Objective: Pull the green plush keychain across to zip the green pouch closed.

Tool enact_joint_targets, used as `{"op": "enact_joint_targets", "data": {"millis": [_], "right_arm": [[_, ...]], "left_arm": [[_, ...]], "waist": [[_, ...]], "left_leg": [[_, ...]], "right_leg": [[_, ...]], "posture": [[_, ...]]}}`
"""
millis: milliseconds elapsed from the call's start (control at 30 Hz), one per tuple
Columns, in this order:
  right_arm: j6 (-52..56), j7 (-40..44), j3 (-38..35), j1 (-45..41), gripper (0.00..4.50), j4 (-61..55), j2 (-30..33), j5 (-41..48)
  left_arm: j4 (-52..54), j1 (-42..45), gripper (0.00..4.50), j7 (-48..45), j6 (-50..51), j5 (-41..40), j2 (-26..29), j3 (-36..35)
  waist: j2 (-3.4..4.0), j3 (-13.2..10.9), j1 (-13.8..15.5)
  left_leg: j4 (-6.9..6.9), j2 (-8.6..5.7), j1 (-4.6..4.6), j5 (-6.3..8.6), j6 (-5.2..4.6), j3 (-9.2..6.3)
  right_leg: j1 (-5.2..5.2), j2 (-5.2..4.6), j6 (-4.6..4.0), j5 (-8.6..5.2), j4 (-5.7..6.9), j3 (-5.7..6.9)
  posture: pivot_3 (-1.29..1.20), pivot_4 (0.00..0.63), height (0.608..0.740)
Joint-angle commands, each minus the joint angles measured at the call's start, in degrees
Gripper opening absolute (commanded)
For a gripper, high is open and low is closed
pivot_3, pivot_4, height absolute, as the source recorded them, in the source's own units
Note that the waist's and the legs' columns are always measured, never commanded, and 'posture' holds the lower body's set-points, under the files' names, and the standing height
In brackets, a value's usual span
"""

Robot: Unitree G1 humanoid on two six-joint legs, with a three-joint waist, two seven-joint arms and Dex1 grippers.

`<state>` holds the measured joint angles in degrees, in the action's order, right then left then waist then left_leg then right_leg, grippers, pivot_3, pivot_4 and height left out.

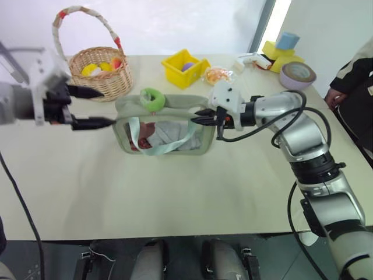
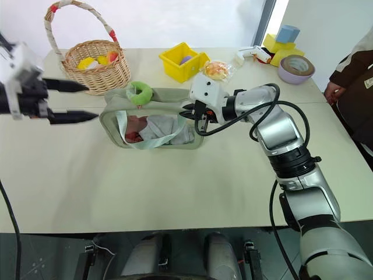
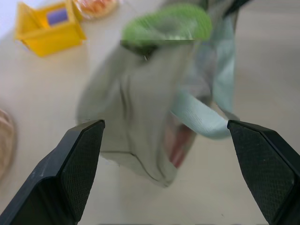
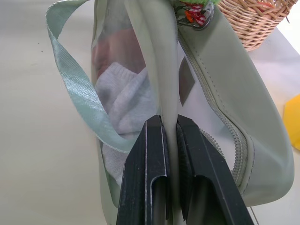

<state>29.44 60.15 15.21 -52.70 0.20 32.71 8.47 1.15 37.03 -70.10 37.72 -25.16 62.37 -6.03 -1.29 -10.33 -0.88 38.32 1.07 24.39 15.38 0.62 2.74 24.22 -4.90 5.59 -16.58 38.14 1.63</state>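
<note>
The green pouch [image 1: 163, 129] stands near the middle of a pale table [image 1: 175, 192], with broad bare tabletop between it and the near edge and more open surface off its left end. It is a soft, rounded-rectangular fabric case in sage green with a clear front window showing white and red cloth inside; a glossy mint strap [image 1: 160, 143] loops down across the window. The green plush keychain [image 1: 152, 99], a fuzzy lime ring, sits on the pouch's top edge, left of centre. The right gripper [image 1: 201, 119] is clamped tight on a fold of fabric at the pouch's right end, its black fingers [image 4: 150, 178] pressed together with the cloth between them, beside the zipper teeth. The left gripper [image 1: 96, 108] hangs just off the pouch's left end, spread wide and holding nothing, its textured fingers [image 3: 77, 164] apart from the fabric. Behind the pouch stand a wicker basket [image 1: 102, 73] and a yellow plastic bin [image 1: 183, 69].
</note>
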Motion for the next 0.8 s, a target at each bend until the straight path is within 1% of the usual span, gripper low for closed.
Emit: {"op": "enact_joint_targets", "data": {"millis": [33,100,200,233,300,333,433,467,600,667,733,800], "right_arm": [[-0.1,0.8,-0.2,-1.3,0.00,-0.8,-0.5,0.5],[0.1,1.0,-0.2,-1.3,0.00,-1.1,-0.4,0.5],[0.3,1.1,-0.2,-1.6,0.00,-1.0,-0.5,0.4],[0.3,1.0,-0.2,-1.6,0.00,-1.0,-0.6,0.3],[0.6,0.9,-0.2,-1.6,0.00,-1.3,-0.7,0.3],[0.8,0.8,-0.3,-1.6,0.00,-1.3,-0.8,0.4],[1.0,0.6,-0.4,-1.5,0.00,-1.4,-0.7,0.3],[1.2,0.6,-0.4,-1.5,0.00,-1.5,-0.7,0.3],[5.0,1.9,-1.5,-1.8,0.00,-3.9,0.1,2.7],[8.0,4.3,-2.2,-3.2,0.81,-5.5,1.3,5.1],[9.2,5.2,-2.7,-6.1,1.57,-4.7,1.7,6.0],[9.5,5.5,-3.1,-8.7,2.58,-3.2,1.5,6.4]], "left_arm": [[-0.4,-1.4,4.48,3.3,-5.4,3.4,-1.6,0.2],[-1.9,-1.6,4.48,4.1,-7.5,4.6,-3.0,0.9],[-4.3,-0.9,3.69,4.6,-9.8,5.6,-4.2,1.4],[-4.5,-0.7,3.10,4.0,-10.0,5.3,-4.3,1.4],[-4.7,-0.3,2.26,2.9,-9.9,4.5,-4.5,1.3],[-4.9,0.0,1.67,2.6,-10.3,4.7,-4.5,1.5],[-6.1,0.6,0.19,2.7,-11.2,5.6,-4.9,2.0],[-6.6,1.0,0.08,3.1,-11.3,6.1,-5.0,2.1],[-8.6,2.7,0.08,3.8,-12.2,7.4,-5.7,2.7],[-9.1,2.8,0.00,2.9,-12.8,7.8,-5.7,3.2],[-8.7,2.4,0.00,2.4,-13.1,7.8,-5.8,3.3],[-8.3,2.1,0.00,2.3,-13.1,7.8,-6.0,3.3]], "waist": [[-0.01,0.0,0.0],[-0.01,0.0,-0.1],[-0.01,0.0,-0.1],[-0.01,0.0,-0.1],[-0.01,0.0,-0.1],[-0.01,0.0,-0.1],[-0.01,0.0,-0.1],[-0.01,0.0,-0.1],[-0.01,0.0,0.0],[-0.01,0.0,0.0],[0.01,0.0,0.0],[0.02,0.0,-0.1]], "left_leg": [[0.00,-0.01,0.00,0.00,0.00,0.01],[0.00,-0.01,0.03,0.00,0.01,0.02],[-0.01,-0.08,0.02,-0.02,0.03,0.03],[-0.01,-0.08,0.02,-0.01,0.02,0.03],[-0.01,-0.08,0.02,-0.01,0.01,0.03],[-0.01,-0.08,0.02,-0.01,0.01,0.03],[-0.01,-0.08,0.03,-0.01,0.02,0.03],[-0.01,-0.08,0.02,-0.01,0.01,0.03],[-0.01,-0.08,0.03,-0.01,0.01,0.02],[0.00,-0.09,0.04,-0.01,0.02,0.03],[-0.01,-0.09,0.05,-0.01,0.02,0.03],[0.00,-0.09,0.05,-0.01,0.02,0.04]], "right_leg": [[0.00,0.00,0.00,0.00,0.00,0.00],[0.01,0.01,0.00,0.00,0.01,0.00],[0.01,0.02,0.00,0.00,0.01,0.00],[0.01,0.02,0.00,0.00,0.01,0.00],[0.01,0.02,0.00,0.00,0.01,0.01],[0.01,0.02,0.00,0.00,0.01,0.01],[0.01,0.02,0.00,0.00,0.01,0.01],[0.01,0.02,0.00,0.00,0.01,0.01],[0.01,0.02,0.00,0.00,0.01,0.02],[0.01,0.01,0.00,0.00,0.01,0.02],[0.02,0.01,0.00,0.00,0.01,0.02],[0.04,0.01,0.00,0.00,0.02,0.01]], "posture": [[0.00,0.150,0.739],[0.00,0.150,0.739],[0.00,0.150,0.739],[0.00,0.150,0.739],[0.00,0.150,0.739],[0.00,0.150,0.739],[0.00,0.150,0.739],[0.00,0.150,0.739],[0.00,0.150,0.739],[0.00,0.150,0.739],[0.00,0.150,0.739],[0.00,0.150,0.739]]}}
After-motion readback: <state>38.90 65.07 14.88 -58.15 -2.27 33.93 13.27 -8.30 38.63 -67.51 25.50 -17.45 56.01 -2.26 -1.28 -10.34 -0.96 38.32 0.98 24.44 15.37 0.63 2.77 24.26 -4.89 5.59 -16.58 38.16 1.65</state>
